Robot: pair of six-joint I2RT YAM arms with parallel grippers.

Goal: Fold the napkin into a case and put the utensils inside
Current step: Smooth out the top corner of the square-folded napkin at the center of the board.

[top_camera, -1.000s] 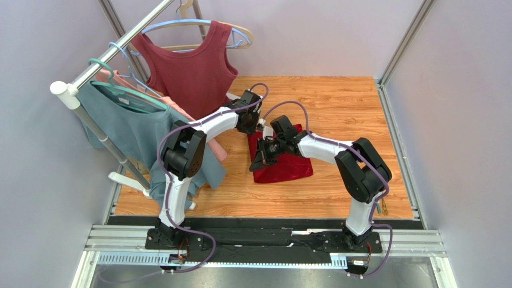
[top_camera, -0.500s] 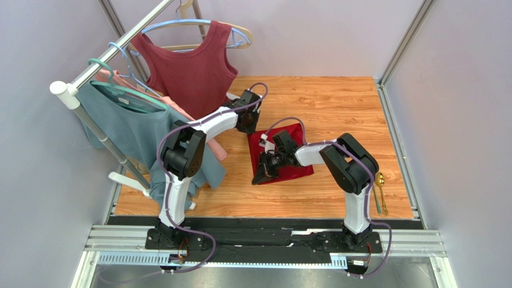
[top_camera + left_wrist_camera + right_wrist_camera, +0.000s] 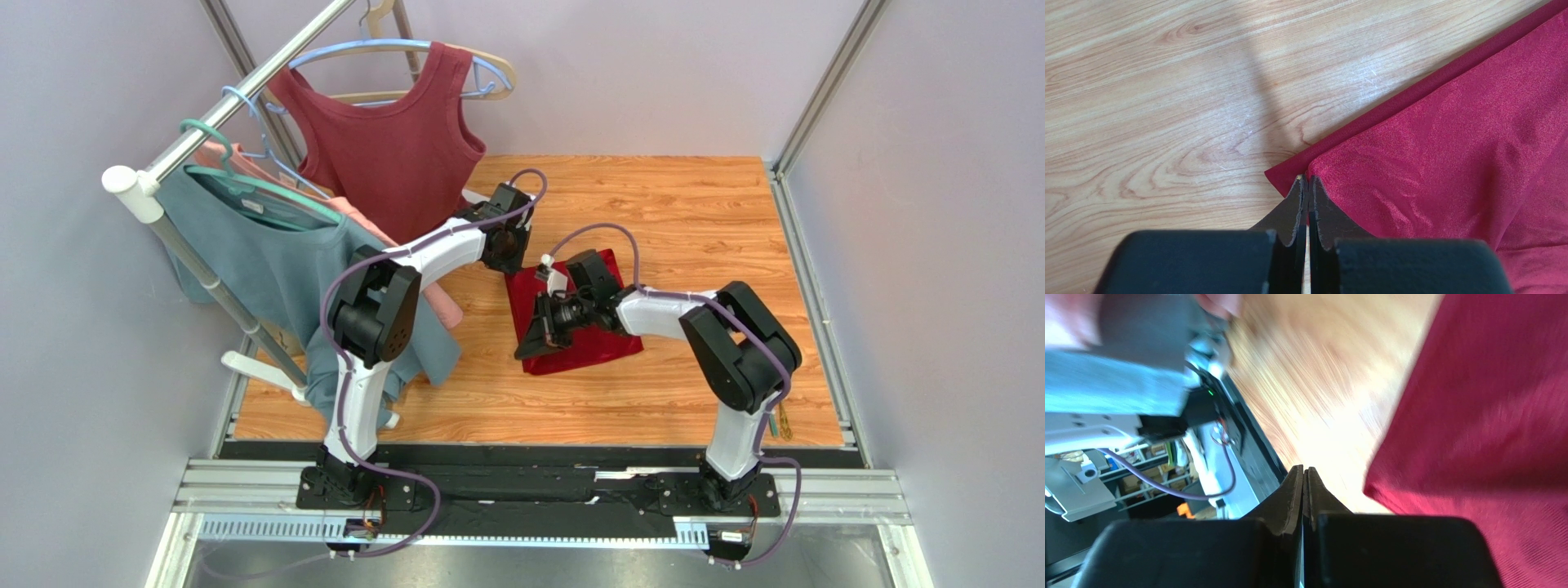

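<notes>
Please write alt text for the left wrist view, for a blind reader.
The left gripper, closed, has its tips at the corner of a folded crimson napkin. The napkin lies on a light wooden table.

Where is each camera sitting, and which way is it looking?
Top external: high behind the arms, looking down on the table, the clothes rack, the left arm and the right arm.
Left wrist: on the left arm, looking down past its shut left tool at the napkin corner.
Right wrist: on the right arm, blurred, looking past its shut right tool over the table toward its edge.
Shared: all three show the crimson napkin on the wood.
</notes>
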